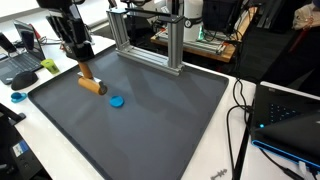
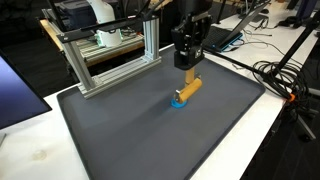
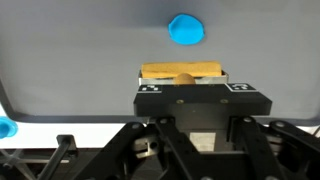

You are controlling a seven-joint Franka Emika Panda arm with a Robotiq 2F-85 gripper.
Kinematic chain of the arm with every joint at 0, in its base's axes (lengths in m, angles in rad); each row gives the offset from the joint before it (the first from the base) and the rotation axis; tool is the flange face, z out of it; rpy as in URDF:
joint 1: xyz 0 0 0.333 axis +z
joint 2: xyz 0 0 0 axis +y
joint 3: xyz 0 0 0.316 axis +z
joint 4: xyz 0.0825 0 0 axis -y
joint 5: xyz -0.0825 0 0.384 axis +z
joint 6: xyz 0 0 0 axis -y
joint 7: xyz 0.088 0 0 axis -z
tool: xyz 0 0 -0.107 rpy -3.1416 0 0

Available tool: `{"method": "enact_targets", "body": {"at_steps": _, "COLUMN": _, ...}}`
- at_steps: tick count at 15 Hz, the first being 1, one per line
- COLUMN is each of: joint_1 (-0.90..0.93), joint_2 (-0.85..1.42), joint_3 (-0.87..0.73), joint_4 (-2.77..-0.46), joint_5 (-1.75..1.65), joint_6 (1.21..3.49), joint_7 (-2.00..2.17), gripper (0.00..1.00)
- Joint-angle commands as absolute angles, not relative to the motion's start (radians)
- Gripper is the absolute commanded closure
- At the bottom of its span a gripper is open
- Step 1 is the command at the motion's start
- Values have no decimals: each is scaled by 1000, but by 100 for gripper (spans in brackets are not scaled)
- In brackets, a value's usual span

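The jaws are clenched on the wooden roller (image 1: 92, 84), grasping its upper end. The roller is held above the dark mat (image 1: 150, 125) covering the worktop. In the wrist view, a blue disc (image 3: 186, 29) lies near the roller at 12 o'clock, not touching it. An aluminium frame (image 1: 150, 45) stands at the mat's far edge.

Gripper (image 3: 181, 80) housing hides the wooden roller's (image 3: 200, 70) near side and its own fingertips. Blue object (image 3: 4, 127) cut off at picture's left edge; mat's (image 1: 150, 130) near corner cropped too.
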State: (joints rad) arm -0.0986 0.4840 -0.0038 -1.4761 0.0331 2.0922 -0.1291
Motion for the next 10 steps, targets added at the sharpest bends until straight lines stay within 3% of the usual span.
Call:
{"method": "enact_targets", "body": {"at_steps": 1, "joint_1": -36, "joint_2": 422, "joint_3": -58, "joint_4": -1575, "joint_5": -18, "joint_6": 2172, "joint_7": 95, "gripper": 78}}
{"method": "enact_targets", "body": {"at_steps": 5, "joint_1": 57, "joint_2": 378, "joint_3": -105, "joint_4": -1634, "joint_5": -169, "joint_6": 2130, "joint_7": 303, "gripper": 78}}
{"method": "enact_targets", "body": {"at_steps": 6, "joint_1": 16, "joint_2": 451, "joint_3": -86, "joint_4": -1564, "joint_5": -124, "joint_6": 2148, "joint_7": 236, "gripper": 53}}
{"method": "enact_targets", "body": {"at_steps": 10, "joint_1": 47, "joint_2": 416, "joint_3": -87, "joint_4": -1601, "joint_5": -147, "joint_6": 2136, "joint_7": 285, "gripper": 53}}
